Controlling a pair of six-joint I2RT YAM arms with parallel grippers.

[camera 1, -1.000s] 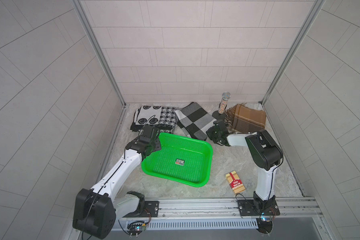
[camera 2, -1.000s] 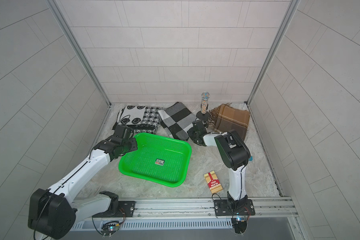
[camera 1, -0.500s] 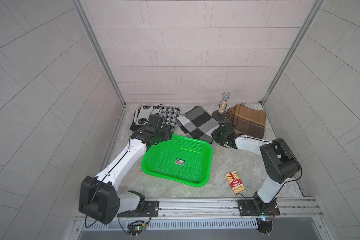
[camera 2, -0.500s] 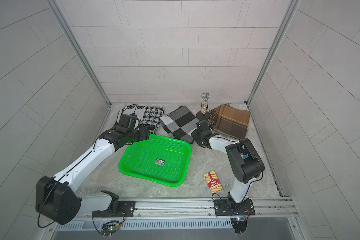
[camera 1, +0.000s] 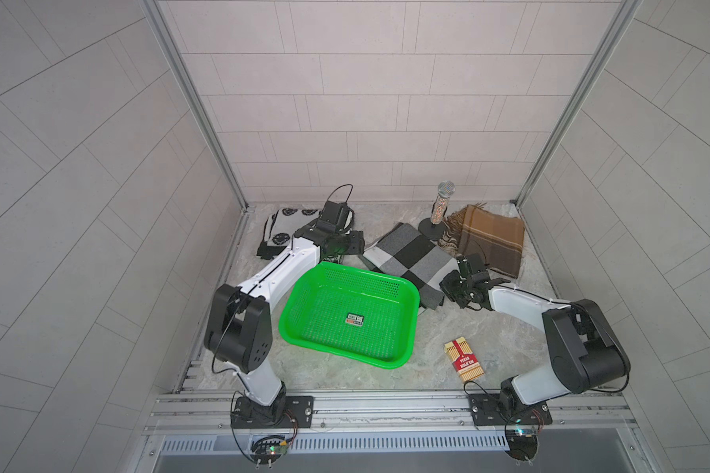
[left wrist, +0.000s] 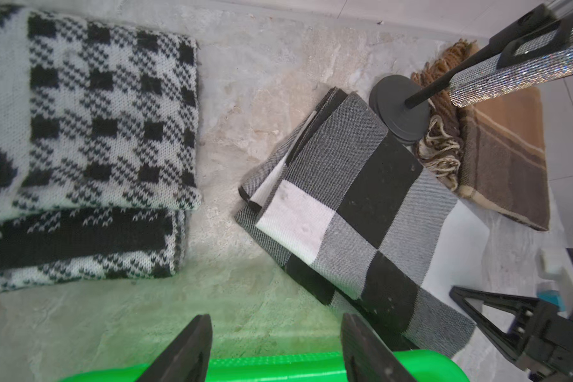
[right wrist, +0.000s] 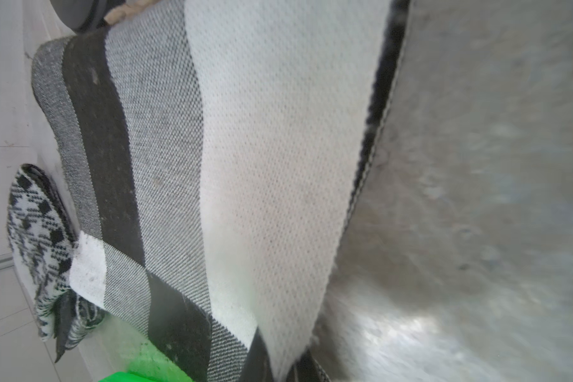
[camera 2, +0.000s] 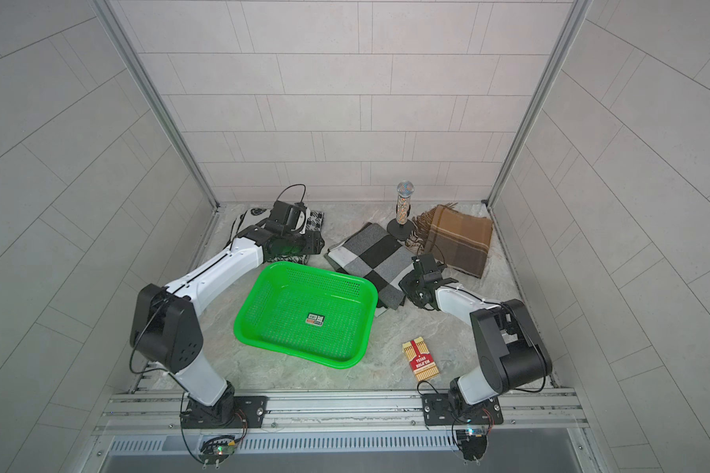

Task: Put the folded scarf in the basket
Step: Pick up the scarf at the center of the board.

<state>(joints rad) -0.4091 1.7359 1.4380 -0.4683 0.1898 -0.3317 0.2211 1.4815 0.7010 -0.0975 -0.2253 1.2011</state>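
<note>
Both top views hang high above the front rail [camera 1: 386, 403], angled steeply down and back, far enough off to take in the whole surface [camera 1: 447, 327] and green basket [camera 1: 345, 278]; they overlap almost entirely. Left wrist camera sits low and close over the basket's far rim, facing the grey checked scarf [left wrist: 361, 205]. Right wrist camera lies nearly against that same scarf, skimming along it, part blurred.

A robot test cell in a lab: pale panelled walls [camera 1: 365, 102] close three sides behind aluminium corner posts [camera 1: 195, 102], a marble-look bench [camera 1: 324, 374] forms the floor, and the left arm [camera 1: 279, 270] and right arm [camera 1: 521, 305] are bolted to an aluminium rail [camera 1: 386, 405] along the near edge
</note>
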